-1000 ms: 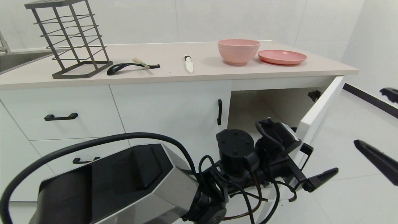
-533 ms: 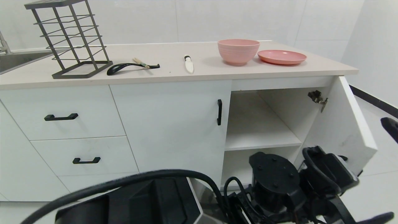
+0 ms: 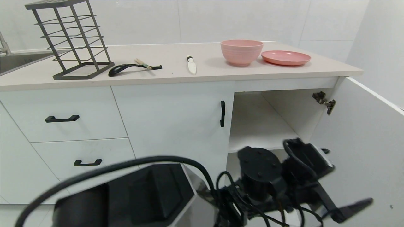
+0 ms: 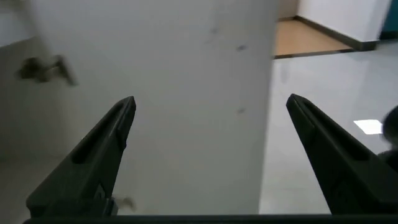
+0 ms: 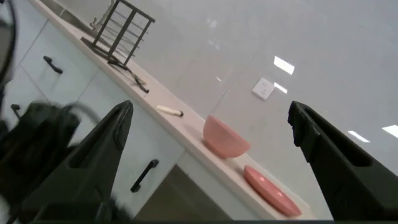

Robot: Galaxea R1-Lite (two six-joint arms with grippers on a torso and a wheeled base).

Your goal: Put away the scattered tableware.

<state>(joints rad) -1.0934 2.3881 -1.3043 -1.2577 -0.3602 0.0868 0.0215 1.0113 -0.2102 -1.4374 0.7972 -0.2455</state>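
Observation:
On the countertop (image 3: 176, 67) lie a black spoon (image 3: 126, 67) with chopsticks (image 3: 143, 64) across its handle, a white knife (image 3: 191, 65), a pink bowl (image 3: 241, 52) and a pink plate (image 3: 285, 57). My left arm sits low in front of the open cabinet, and one finger (image 3: 353, 206) sticks out before the door (image 3: 359, 142). My left gripper (image 4: 211, 102) is open and empty, facing the door's inner face (image 4: 186, 74). Farther off, my right gripper (image 5: 210, 107) hangs open and empty, looking toward the bowl (image 5: 225, 140) and plate (image 5: 270, 190).
A black wire rack (image 3: 71, 37) stands at the counter's left, beside a sink (image 3: 19, 60). The right cabinet shows a bare shelf (image 3: 262, 132). Two drawers with black handles (image 3: 61, 119) are at the left, and a shut door with a handle (image 3: 222, 113) is in the middle.
The right cabinet door has swung from half open to wide open. My left arm moved a little with it. The right gripper has left the head view's right edge.

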